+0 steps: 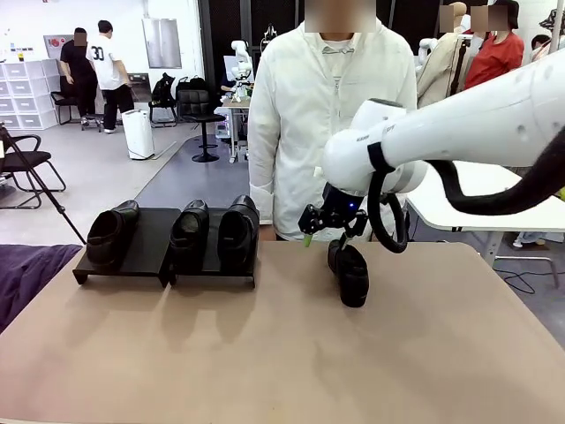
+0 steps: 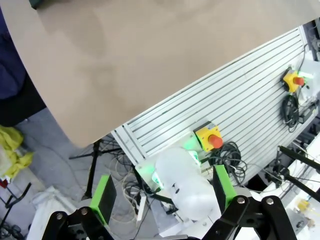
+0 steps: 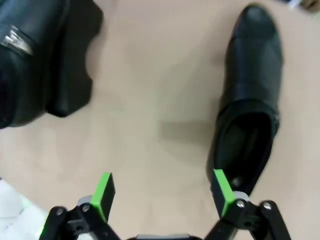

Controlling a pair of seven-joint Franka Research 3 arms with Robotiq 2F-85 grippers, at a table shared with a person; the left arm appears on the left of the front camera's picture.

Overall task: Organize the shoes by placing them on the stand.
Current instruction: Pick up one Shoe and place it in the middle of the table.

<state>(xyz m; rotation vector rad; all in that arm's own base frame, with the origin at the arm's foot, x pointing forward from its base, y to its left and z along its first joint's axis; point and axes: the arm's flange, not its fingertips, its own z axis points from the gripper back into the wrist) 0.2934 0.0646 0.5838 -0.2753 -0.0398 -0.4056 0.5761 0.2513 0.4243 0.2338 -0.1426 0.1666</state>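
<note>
Across the tan table [image 1: 291, 353], near its far left edge, we see the stand [image 1: 146, 243] carrying three of the shoes: one [image 1: 111, 235] on its left section, two [image 1: 189, 232] [image 1: 238, 231] side by side on its right section. We find the fourth shoe [image 1: 349, 272] off the stand, on the table to its right, toe away from us. Our right gripper [image 1: 328, 231] hangs well above that shoe's near end, fingers spread and holding nothing; in the right wrist view one green pad [image 3: 222, 189] sits over the shoe's opening [image 3: 245, 145]. Our left gripper [image 2: 165, 197] is spread wide too, empty, looking past the table's edge [image 2: 125, 75] at the floor. A person in a white coat [image 1: 309, 115] stands behind the table.
</note>
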